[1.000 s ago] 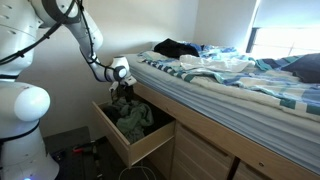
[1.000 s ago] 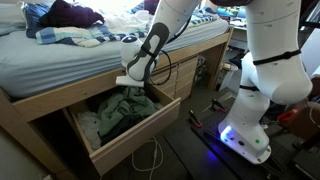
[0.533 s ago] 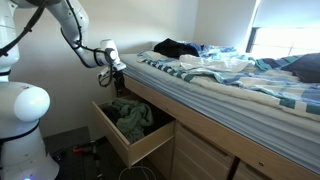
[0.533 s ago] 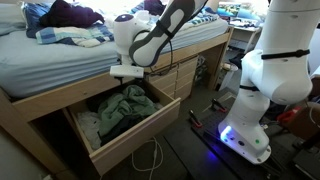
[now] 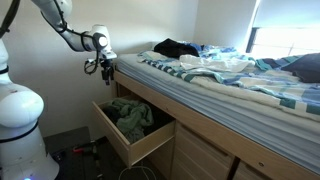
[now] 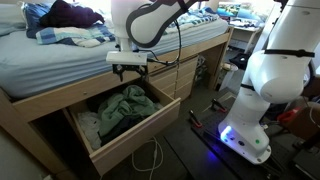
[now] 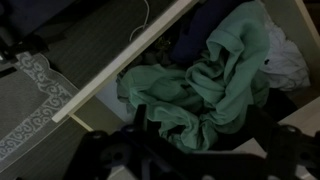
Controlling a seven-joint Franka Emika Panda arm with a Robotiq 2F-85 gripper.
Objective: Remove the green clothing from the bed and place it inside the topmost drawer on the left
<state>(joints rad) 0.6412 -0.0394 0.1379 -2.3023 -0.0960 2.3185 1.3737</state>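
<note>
The green clothing lies crumpled inside the pulled-out drawer under the bed, heaped toward the middle and back of the compartment with a paler cloth beside it. In the wrist view the green clothing fills the drawer from above, its folds bunched just behind the light wooden drawer front. The end effector hangs in the air above the open drawer, level with the bed's side rail and well clear of the garment; it is released, its jaws standing apart and holding nothing. In an exterior view the end effector sits just off the corner of the mattress, pointing down. On the bed, striped bedding is rumpled and a dark garment lies near the wall. The robot's white base stands on a black table beside the bed frame.
</note>
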